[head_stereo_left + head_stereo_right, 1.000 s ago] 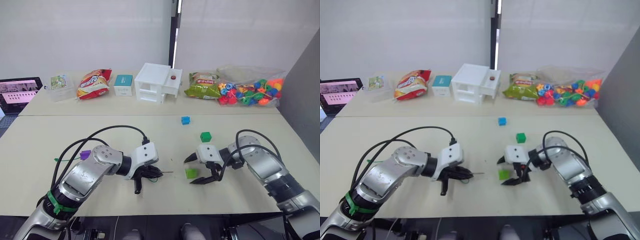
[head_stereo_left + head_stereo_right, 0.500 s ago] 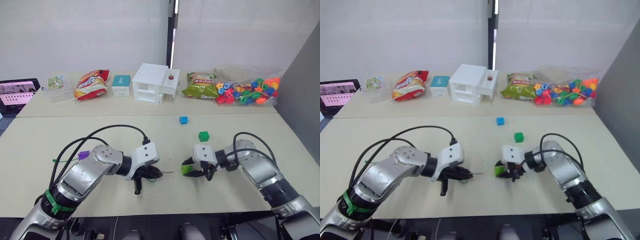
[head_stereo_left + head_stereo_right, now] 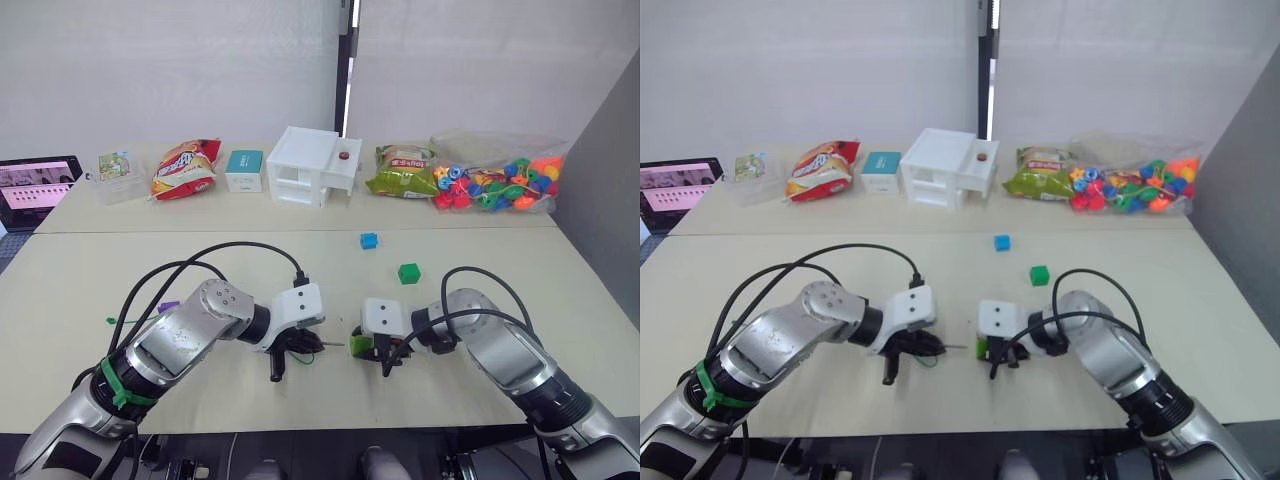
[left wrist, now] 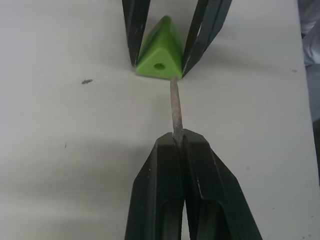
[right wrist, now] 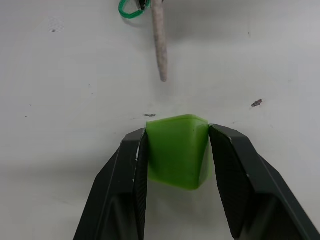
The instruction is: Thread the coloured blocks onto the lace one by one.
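Right gripper (image 5: 176, 150) around light green block (image 5: 177, 150)

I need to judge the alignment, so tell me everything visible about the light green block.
The light green block is a small, smooth plastic triangular prism with a round hole in the face turned toward the lace's stiff tip. The right gripper clamps it on two opposite sides, low over the table. The tip ends just short of it, beside the hole.

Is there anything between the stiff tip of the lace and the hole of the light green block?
Nothing visible. The left gripper holds the lace tip, which points at the hole of the light green block, pinched by the right gripper. Between tip and block lies only bare table.
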Tool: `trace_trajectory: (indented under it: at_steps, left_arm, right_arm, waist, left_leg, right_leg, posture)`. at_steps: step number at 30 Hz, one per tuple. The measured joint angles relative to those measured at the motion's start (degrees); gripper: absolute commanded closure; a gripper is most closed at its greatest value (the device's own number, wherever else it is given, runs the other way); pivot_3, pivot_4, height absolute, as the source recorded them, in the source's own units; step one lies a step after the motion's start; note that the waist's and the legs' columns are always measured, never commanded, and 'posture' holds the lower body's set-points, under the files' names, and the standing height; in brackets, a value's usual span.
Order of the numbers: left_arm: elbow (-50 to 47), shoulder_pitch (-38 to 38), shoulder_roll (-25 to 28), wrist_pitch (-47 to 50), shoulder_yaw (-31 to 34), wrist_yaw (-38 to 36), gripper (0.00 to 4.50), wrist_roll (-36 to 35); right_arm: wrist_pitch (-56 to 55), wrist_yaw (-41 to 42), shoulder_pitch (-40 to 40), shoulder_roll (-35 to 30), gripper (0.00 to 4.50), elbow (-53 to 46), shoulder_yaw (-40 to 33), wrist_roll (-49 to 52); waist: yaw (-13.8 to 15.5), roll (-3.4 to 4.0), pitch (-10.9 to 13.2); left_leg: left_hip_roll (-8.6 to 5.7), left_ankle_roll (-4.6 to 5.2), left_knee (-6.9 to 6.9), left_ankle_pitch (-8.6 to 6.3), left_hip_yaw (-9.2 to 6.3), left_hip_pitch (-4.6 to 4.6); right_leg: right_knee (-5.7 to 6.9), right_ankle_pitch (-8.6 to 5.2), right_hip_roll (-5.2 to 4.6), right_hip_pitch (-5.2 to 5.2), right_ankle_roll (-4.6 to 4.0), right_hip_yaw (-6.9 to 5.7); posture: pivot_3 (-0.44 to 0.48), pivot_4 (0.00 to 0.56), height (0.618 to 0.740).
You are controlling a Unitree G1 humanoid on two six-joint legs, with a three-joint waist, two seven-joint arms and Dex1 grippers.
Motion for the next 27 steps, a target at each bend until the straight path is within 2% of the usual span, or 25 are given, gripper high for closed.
trace_trajectory:
  at_steps: [27]
  left_arm:
    - [5.78, 0.45, -7.41, -2.86, -1.67, 2.88, 4.50, 2.35]
  right_arm:
    - [4.16, -0.05, 0.16, -0.50, 3.13, -2.38, 0.09, 0.08]
  waist:
    - [0.04, 0.00, 0.00]
  left_leg:
    - [-0.01, 0.00, 0.01, 0.00, 0.00, -0.01]
  right_leg:
    - [0.00, 0.00, -0.01, 0.00, 0.00, 0.00]
  posture:
    - [0.000, 0.150, 0.740]
